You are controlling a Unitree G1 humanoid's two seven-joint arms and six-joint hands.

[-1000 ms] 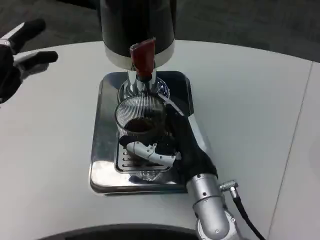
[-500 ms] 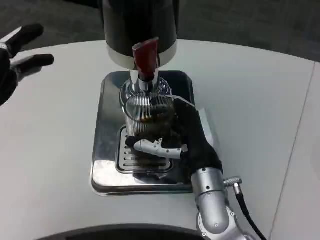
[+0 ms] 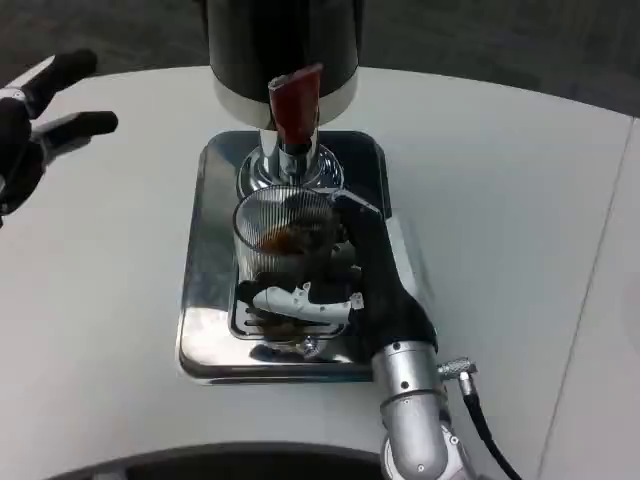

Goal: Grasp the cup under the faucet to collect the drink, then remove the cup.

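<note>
Our left hand (image 3: pixel 30 120) waits above the tabletop (image 3: pixel 100 300), fingers spread and holding nothing. Our right hand (image 3: pixel 345 285) wraps the ribbed cup (image 3: pixel 285 235), which is held above the steel tray (image 3: pixel 205 300) under the faucet (image 3: pixel 292 150) with dark drink inside. We should keep it level and centred, then draw it straight out.

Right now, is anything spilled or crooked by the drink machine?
No spill shows. The ribbed glass cup is above the shiny drip tray under the faucet, dark drink inside, held by the right robot hand. The red lever leans sideways. The left robot hand waits open.
</note>
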